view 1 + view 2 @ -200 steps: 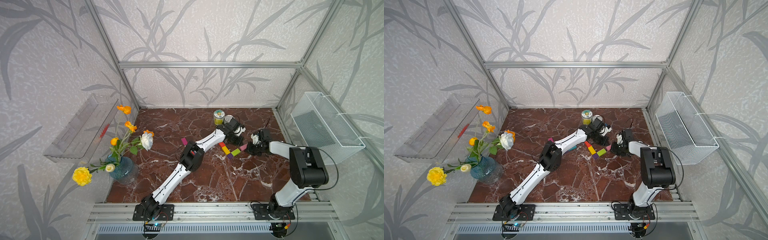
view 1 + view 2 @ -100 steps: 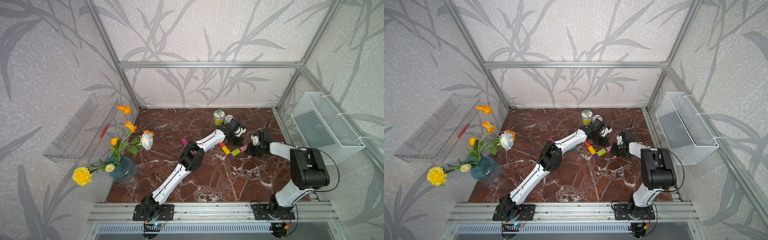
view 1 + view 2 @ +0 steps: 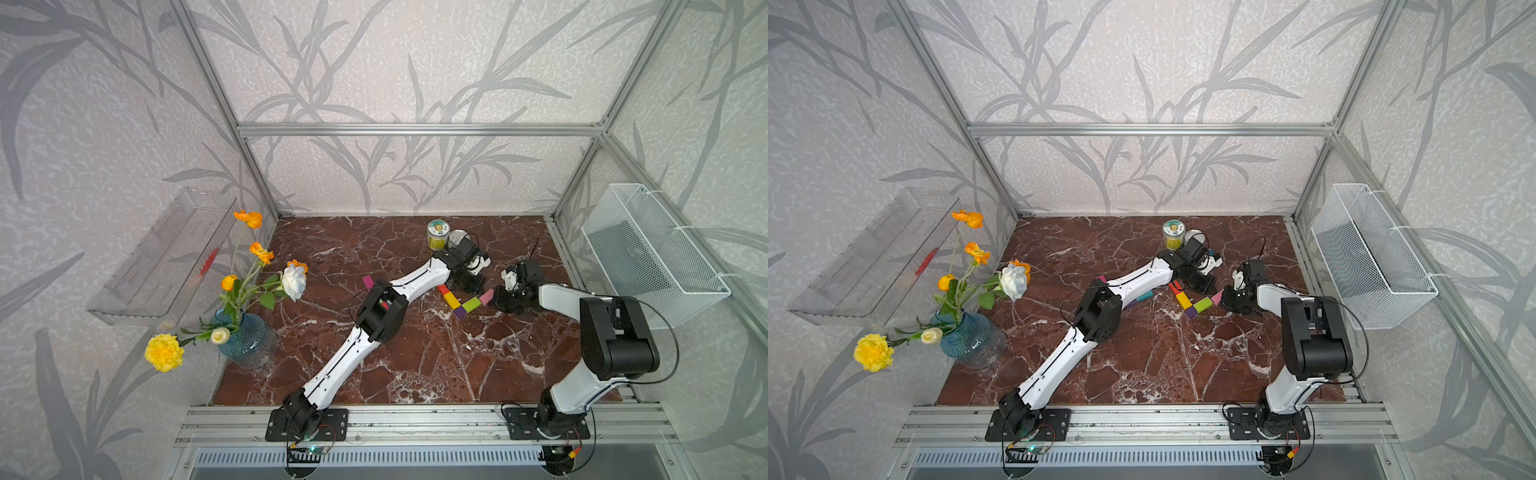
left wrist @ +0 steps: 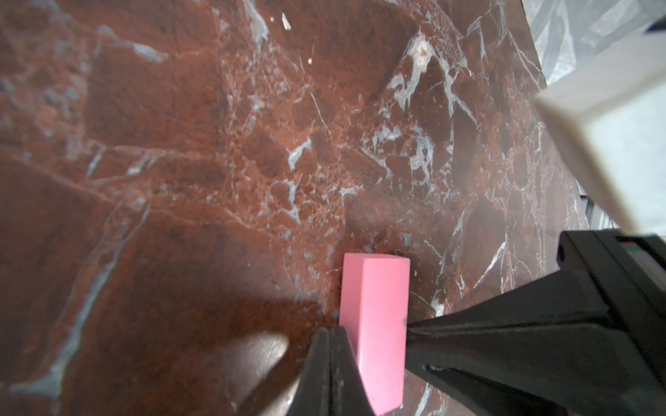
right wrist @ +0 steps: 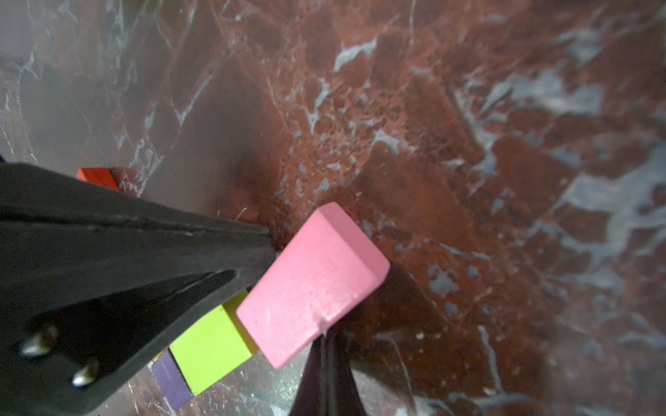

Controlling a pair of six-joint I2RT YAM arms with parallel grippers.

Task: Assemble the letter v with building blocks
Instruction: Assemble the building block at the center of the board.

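In both top views the letter v lies mid-table: a red block (image 3: 443, 289) and a yellow block (image 3: 451, 300) form one arm, a purple block (image 3: 459, 311) the corner, and a lime green block (image 3: 471, 304) and a pink block (image 3: 485, 296) the other arm. My left gripper (image 4: 329, 333) is shut, its tip against one long side of the pink block (image 4: 374, 324). My right gripper (image 5: 326, 340) is also shut and touches the opposite side of the pink block (image 5: 313, 284). A magenta block (image 3: 368, 281) and a teal block (image 3: 1144, 296) lie by the left arm.
Two round tin cans (image 3: 438, 235) stand behind the left gripper. A blue vase of flowers (image 3: 245, 338) is at the table's left edge. A white wire basket (image 3: 652, 257) hangs on the right wall, a clear tray (image 3: 162, 257) on the left wall.
The right arm has shifted very slightly. The pink block has turned a little; the other blocks look the same.
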